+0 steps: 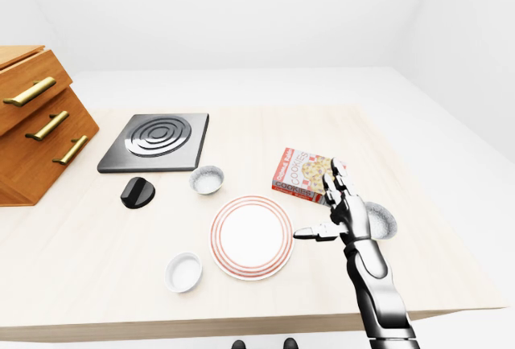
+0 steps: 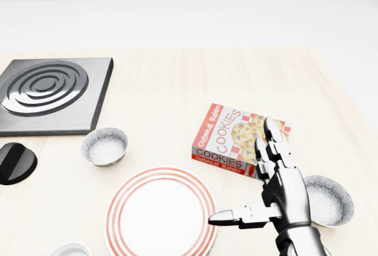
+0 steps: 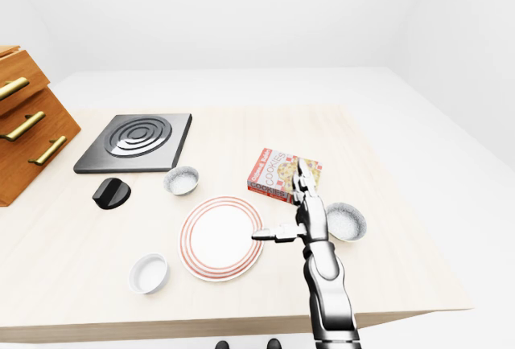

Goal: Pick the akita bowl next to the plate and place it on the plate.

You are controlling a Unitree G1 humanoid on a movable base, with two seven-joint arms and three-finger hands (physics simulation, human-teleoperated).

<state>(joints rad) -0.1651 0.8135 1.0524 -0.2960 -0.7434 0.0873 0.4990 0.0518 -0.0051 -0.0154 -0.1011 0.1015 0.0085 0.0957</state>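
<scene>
**R hand open beside the bowl, nothing gripped**

R hand (image 2: pixel 283 194) is up over the table (image 2: pixel 177 73), fingers (image 2: pixel 273 144) straight and spread, pointing to the top of the head view. The thumb sticks out sideways to the left, its tip right at the plate (image 2: pixel 127 209) rim. It's holding nothing.

The bowl (image 2: pixel 332 200) sits on the table just right of that hand, upright. It's small and round, grey w/ a speckled inside and a paler rim. Its left edge is hidden behind the wrist, so can't tell if they touch. It's right of the plate and apart from it, w/ the hand between.

The plate is white w/ red rings and is bare. A twin bowl (image 2: pixel 104 145) stands by the plate's top-left. The cookie box (image 2: pixel 227 135) lies flat above the hand, fingertips overlapping its corner in the head view. Hob (image 2: pixel 47 91) sits top-left, w/ a black knob (image 2: pixel 15 163) below it.

L hand's tips just show at the bottom edge of both eye views.
</scene>
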